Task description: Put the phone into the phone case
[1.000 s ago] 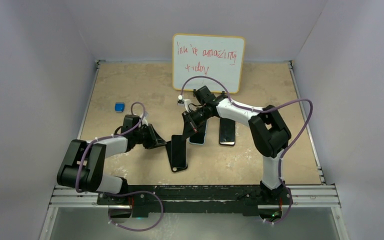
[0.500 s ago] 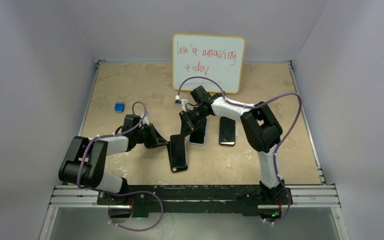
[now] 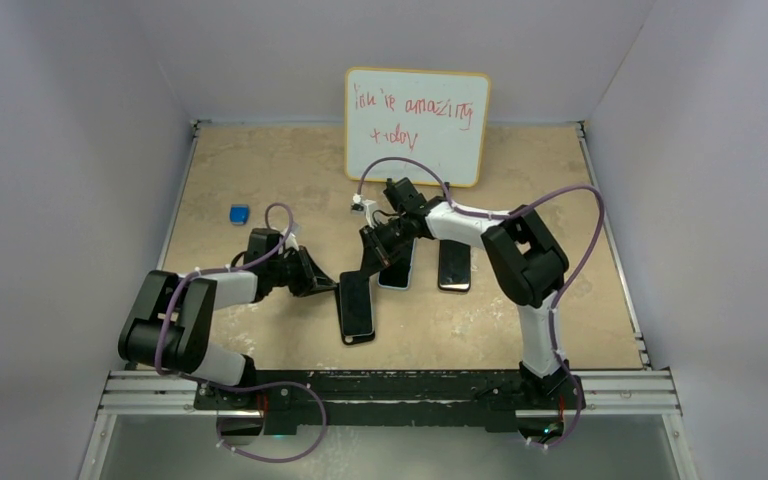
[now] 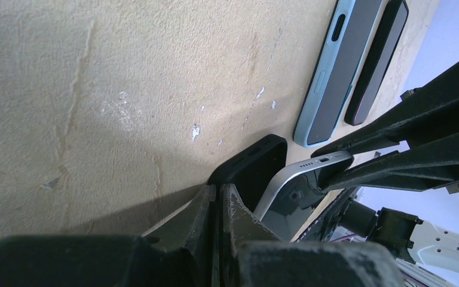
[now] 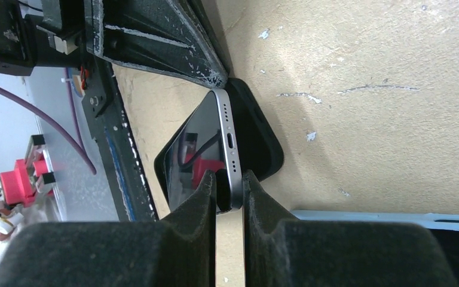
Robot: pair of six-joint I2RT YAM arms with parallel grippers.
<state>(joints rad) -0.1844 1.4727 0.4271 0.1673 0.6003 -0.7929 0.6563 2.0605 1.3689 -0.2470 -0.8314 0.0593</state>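
Scene: I see a tan table (image 3: 260, 170) from above, with both arms reaching in over it.
Light blue phone: it lies flat near the middle of the table. Its upward face is a screen that looks grey.
Spare phone: the dark phone (image 3: 453, 265) lies flat just to the right of the light blue phone. It is parallel to the light blue phone with a narrow strip of table between them, and neither arm touches it.
Right pincer: the right gripper (image 5: 229, 186) is just left of the light blue phone. It is clenched on the bottom corner of a grey-rimmed phone (image 5: 197, 143), one finger on the glass and one on the back.
Phone: the grey-rimmed phone sits left of the light blue phone and nearer the arm bases. It is tilted, with its port end raised over the black phone case.
Phone case: the black case lies flat on the table under the tilted phone, left of the light blue phone.
Left pincer: the left gripper (image 4: 218, 192) is further left of the light blue phone. Its fingers are closed on the thin edge of the phone case, holding it.
Blue cube: a small cube (image 3: 239, 213) sits well to the left of the phone case.
Whiteboard: a board (image 3: 417, 97) with red handwriting stands behind the phone case at the back wall.
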